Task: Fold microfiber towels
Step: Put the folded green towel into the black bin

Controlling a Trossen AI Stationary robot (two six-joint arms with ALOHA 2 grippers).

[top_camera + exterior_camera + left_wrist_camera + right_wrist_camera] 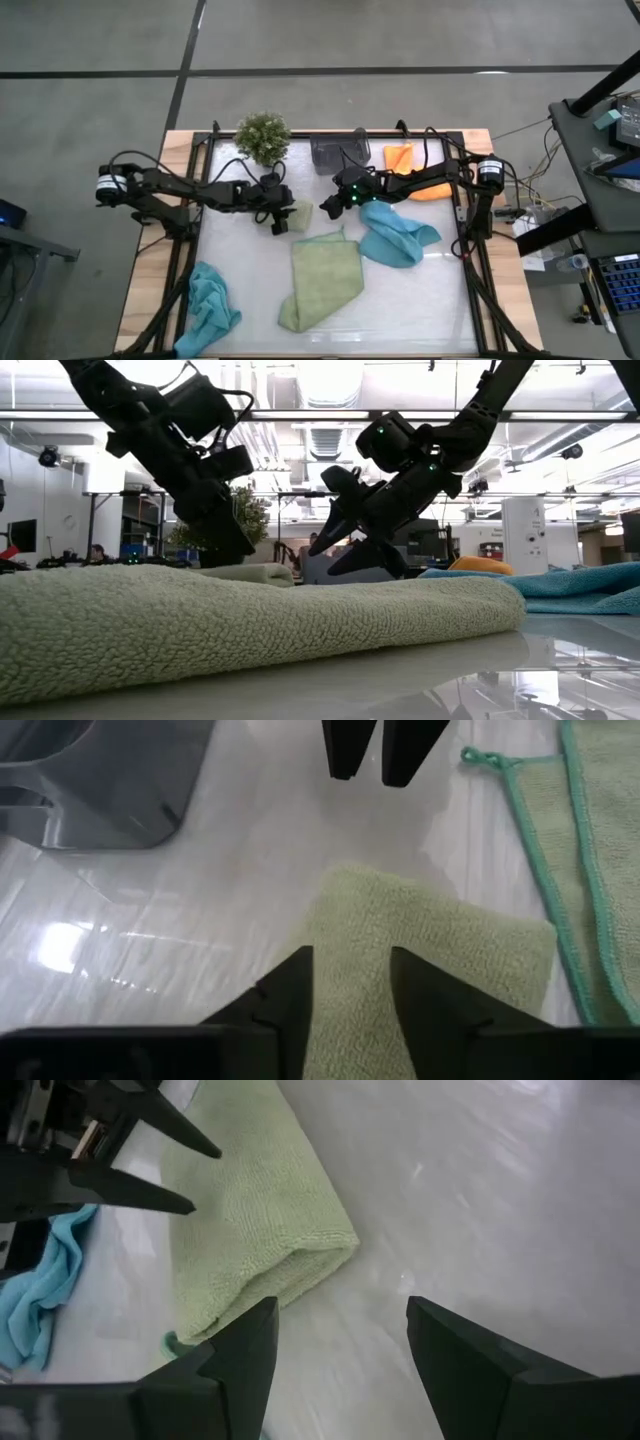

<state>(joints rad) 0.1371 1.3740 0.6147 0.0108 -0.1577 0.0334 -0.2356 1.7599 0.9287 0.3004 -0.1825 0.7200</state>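
Position-wise, everything hangs on the small folded green towel (299,216), which is parked on the bench (430,300) directly under the left hand (279,222), with the fingers (290,995) seen spread in the left wrist view, one on each side of the cloth and not pinching it. So that towel is basically at the left hand's fingertips, just past them toward the middle of the bench, and its longer side looks to run roughly in line with the way the hand points. The right hand (327,208) is hung just beside it on the other side, spread as well and holding nothing, its tips aimed back at the same towel. The left arm is judged the nearer one by a hair. The other cloths are scattered around: a bigger green towel (322,282) lies half-folded near the front middle, a blue towel (395,236) is bunched under the right arm, another blue towel (208,305) is crumpled at the front left corner, and an orange towel (412,166) sits at the back right next to the grey bin (340,155). A potted plant (262,137) is at the back. No brands, labels or readable writing can be made out anywhere.
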